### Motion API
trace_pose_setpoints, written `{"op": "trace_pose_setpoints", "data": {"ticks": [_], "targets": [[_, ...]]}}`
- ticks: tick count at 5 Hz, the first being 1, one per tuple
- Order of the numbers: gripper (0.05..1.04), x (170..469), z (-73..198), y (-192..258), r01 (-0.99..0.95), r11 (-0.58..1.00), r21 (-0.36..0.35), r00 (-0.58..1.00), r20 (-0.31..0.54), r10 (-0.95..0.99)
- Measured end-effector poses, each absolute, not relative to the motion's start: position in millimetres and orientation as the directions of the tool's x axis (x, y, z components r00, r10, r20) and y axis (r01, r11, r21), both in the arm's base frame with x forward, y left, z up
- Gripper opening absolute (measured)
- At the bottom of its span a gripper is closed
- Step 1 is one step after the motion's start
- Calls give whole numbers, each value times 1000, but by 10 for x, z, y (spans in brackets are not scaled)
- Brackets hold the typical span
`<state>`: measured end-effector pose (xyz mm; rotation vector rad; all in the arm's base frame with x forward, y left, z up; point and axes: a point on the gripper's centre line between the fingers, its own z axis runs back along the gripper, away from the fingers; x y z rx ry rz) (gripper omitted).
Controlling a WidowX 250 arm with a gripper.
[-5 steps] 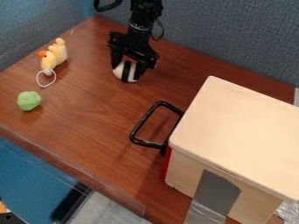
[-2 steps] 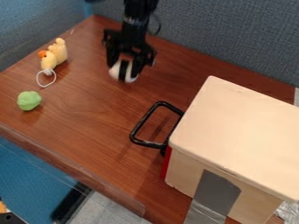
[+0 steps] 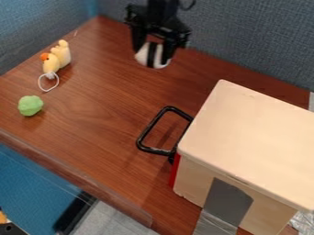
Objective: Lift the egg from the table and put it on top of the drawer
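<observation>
Well, a pale wooden drawer [image 3: 251, 137] takes up the right side of the surface [image 3: 98, 105], a grey patch [image 3: 228, 201] on its side and silvery tape [image 3: 215, 224] running down below that. Its black handle [image 3: 147, 132] juts out over the surface, roughly between the hand [image 3: 153, 55] and the near edge. At the far left sits a yellow toy duck [image 3: 56, 59] with an orange beak and a white loop [image 3: 58, 83] by it; nearer the front is a lumpy green ball [image 3: 30, 105]. Crumpled foil [image 3: 303, 223] shows at the lower right corner, and a grey-blue partition [image 3: 245, 41] stands behind. The hand hangs near the far edge, well apart from the drawer, closed on the white egg [image 3: 142, 54]. The egg sits between the fingers, low in their grip, a dark band across it, and appears to be off the surface.
</observation>
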<state>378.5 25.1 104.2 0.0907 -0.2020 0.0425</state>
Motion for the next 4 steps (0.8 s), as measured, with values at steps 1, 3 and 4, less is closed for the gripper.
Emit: {"op": "trace_pose_setpoints", "data": {"ticks": [1, 3, 4], "targets": [[749, 3631, 1407, -286, 54, 996, 77, 965, 253, -72], [749, 3178, 1449, -1041, 190, 980, 64, 954, 222, -199], [749, 3047, 1376, -1196, 224, 973, 61, 954, 192, -231]]}}
